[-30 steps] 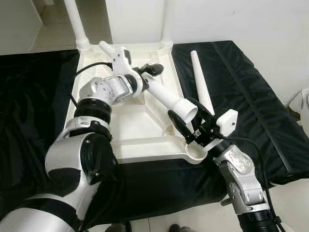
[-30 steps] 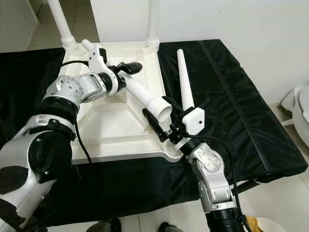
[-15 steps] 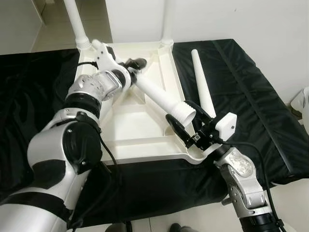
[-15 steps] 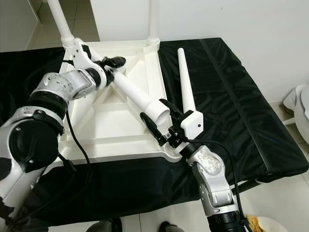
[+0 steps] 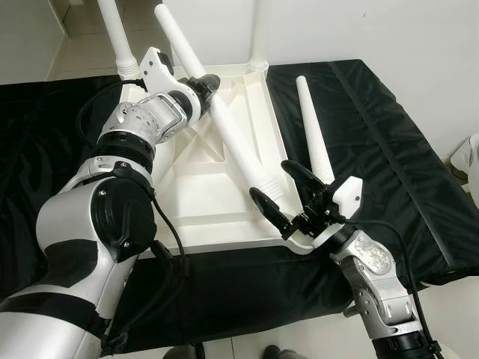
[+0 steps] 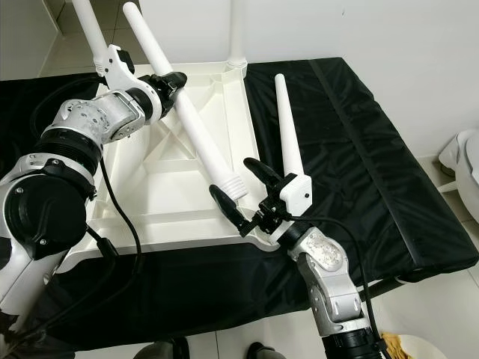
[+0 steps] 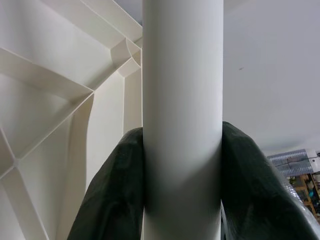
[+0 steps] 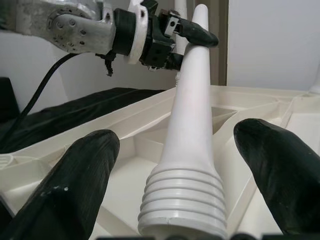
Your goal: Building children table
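The table top (image 5: 202, 191), white plastic and flipped underside-up, lies on a black cloth (image 5: 374, 127) in front of me, its ribbed bracing facing the head cameras. Two legs already stand upright in the far corner sockets: the far-left leg (image 5: 114, 30) and the far-right leg (image 5: 259, 34).

My left gripper (image 5: 200, 84) is clenched on a third leg (image 5: 224, 127), gripping it on its thin upper half. In the left wrist view its black fingers (image 7: 112, 200) press against both sides of the white shaft. This leg slants steeply, narrow tip up and away from me, ribbed wide end down near the top's near-right corner.

My right gripper (image 5: 288, 198) sits at that near-right corner with its jaws spread wide, one finger on either side of the ribbed end. In the right wrist view the fingers (image 8: 75, 180) flank the ribbed collar with clear space on both sides, not touching it. I cannot tell whether the ribbed end is seated in the corner socket (image 5: 310, 241) or just above it.

A fourth leg (image 5: 314, 138) lies loose on the cloth just beside the top's right edge, thin end pointing away from me.
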Robot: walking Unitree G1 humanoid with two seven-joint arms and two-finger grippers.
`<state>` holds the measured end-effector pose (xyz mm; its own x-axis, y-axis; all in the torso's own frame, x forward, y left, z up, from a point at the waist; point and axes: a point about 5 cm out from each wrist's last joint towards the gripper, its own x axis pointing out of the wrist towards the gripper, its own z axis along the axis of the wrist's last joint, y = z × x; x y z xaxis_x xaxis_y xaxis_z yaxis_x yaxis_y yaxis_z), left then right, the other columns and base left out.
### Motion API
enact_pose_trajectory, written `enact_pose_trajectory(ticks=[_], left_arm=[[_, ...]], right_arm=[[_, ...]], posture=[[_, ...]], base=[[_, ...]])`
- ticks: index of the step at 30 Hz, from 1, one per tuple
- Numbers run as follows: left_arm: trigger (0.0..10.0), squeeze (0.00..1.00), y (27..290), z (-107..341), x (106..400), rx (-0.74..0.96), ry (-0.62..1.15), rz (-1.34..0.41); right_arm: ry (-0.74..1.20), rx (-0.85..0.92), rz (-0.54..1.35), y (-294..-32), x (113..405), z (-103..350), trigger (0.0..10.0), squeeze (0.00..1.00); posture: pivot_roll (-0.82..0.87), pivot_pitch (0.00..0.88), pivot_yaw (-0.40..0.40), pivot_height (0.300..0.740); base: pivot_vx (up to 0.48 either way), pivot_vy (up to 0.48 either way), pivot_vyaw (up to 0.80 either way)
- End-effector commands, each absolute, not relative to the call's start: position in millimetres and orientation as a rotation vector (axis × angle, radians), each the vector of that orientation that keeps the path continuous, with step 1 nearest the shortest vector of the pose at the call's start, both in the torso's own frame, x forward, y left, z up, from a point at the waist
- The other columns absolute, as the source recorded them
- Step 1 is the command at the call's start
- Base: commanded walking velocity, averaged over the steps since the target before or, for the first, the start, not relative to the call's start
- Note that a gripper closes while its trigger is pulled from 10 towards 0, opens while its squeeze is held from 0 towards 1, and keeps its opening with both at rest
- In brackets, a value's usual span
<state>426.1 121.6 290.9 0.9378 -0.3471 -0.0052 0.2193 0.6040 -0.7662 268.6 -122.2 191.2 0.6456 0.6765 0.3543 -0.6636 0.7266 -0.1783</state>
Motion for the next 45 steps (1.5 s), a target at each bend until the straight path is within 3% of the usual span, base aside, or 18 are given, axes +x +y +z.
enact_pose_trajectory(ticks=[1, 6, 9, 11, 12, 19, 28, 33, 45], left_arm=[[0.0, 0.00, 121.3, 293.8, 425.8, -0.885, 0.137, -0.376], [0.0, 0.00, 118.8, 296.4, 425.2, -0.905, 0.143, -0.400], [0.0, 0.00, 106.9, 315.7, 420.9, -0.984, 0.146, -0.532], [0.0, 0.00, 106.9, 315.7, 420.9, -0.984, 0.146, -0.532], [10.0, 0.00, 97.3, 328.4, 416.7, -1.012, 0.158, -0.618], [10.0, 0.00, 63.3, 369.7, 394.7, -1.018, 0.161, -0.903], [10.0, 0.00, 43.1, 362.0, 387.0, -0.836, 0.129, -0.963], [10.0, 0.00, 54.3, 361.8, 393.6, -0.846, 0.102, -0.868], [10.0, 0.00, 89.3, 374.1, 397.6, -0.705, -0.037, -0.735]], right_arm=[[-0.417, -0.022, 0.756, -125.6, 268.4, 193.6, 10.0, 0.00], [-0.366, 0.012, 0.744, -127.2, 272.3, 191.1, 10.0, 0.00], [-0.293, 0.071, 0.702, -131.8, 281.5, 192.0, 10.0, 0.00], [-0.293, 0.071, 0.702, -131.8, 281.5, 192.0, 10.0, 0.00], [-0.275, 0.090, 0.686, -135.2, 286.2, 194.0, 10.0, 0.00], [-0.209, 0.190, 0.683, -146.1, 302.7, 209.6, 10.0, 0.00], [-0.158, 0.149, 0.794, -147.4, 313.8, 233.3, 10.0, 0.00], [-0.062, 0.049, 0.884, -141.0, 309.6, 223.2, 10.0, 0.00], [0.008, 0.088, 1.003, -152.9, 296.0, 213.0, 10.0, 0.00]], posture=[[-0.04, 0.149, 0.032, 0.740], [-0.04, 0.148, 0.031, 0.740], [-0.04, 0.149, 0.031, 0.740], [-0.04, 0.149, 0.031, 0.740], [-0.04, 0.151, 0.030, 0.740], [-0.04, 0.154, 0.024, 0.740], [-0.03, 0.156, 0.017, 0.740], [-0.03, 0.160, 0.009, 0.740], [-0.03, 0.159, 0.012, 0.740]], base=[[0.000, 0.000, 0.00], [0.000, 0.000, 0.00], [0.000, 0.000, 0.00], [0.000, 0.000, 0.00], [0.000, 0.000, 0.00], [0.000, 0.000, 0.00], [0.000, 0.000, 0.00], [0.000, 0.000, 0.00], [0.000, 0.000, 0.00]])
